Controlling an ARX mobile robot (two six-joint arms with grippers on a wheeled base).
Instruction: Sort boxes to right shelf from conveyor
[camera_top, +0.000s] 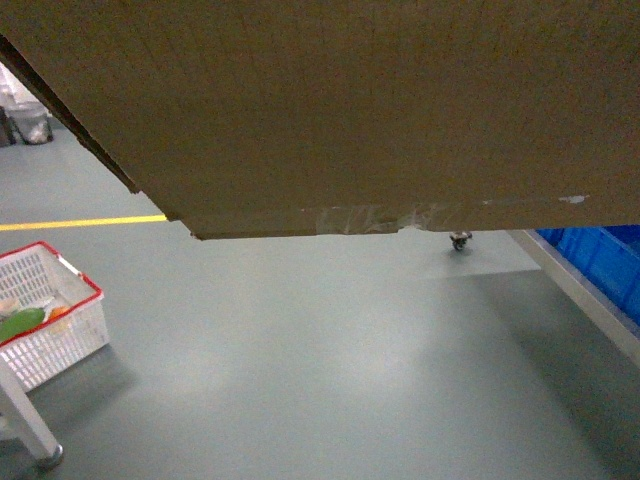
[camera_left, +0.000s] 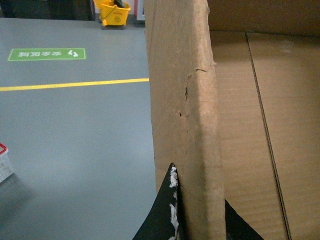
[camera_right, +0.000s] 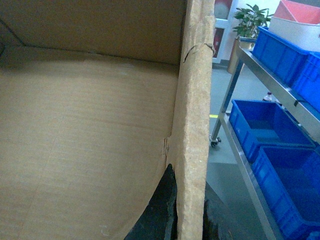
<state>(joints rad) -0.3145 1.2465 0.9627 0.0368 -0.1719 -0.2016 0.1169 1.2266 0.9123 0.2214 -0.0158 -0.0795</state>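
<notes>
A large brown cardboard box (camera_top: 350, 100) hangs lifted between both arms and fills the top of the head view, with clear tape along its lower edge. My left gripper (camera_left: 199, 210) is shut on the box's left wall (camera_left: 185, 100), one black finger on each face. My right gripper (camera_right: 190, 200) is likewise shut on the right wall (camera_right: 196, 100). The box's inside looks empty in both wrist views. A steel-framed rack (camera_right: 240, 150) on casters, holding blue bins (camera_right: 260, 125), stands just right of the box. No roller rails show on it, so I cannot tell whether it is the right shelf. The conveyor is out of view.
A white basket with a red rim (camera_top: 50, 310) sits low at the left beside a metal leg (camera_top: 30, 425). A yellow floor line (camera_top: 80, 222) crosses the grey floor. A yellow mop bucket (camera_left: 114, 12) and a potted plant (camera_right: 248, 20) stand farther off.
</notes>
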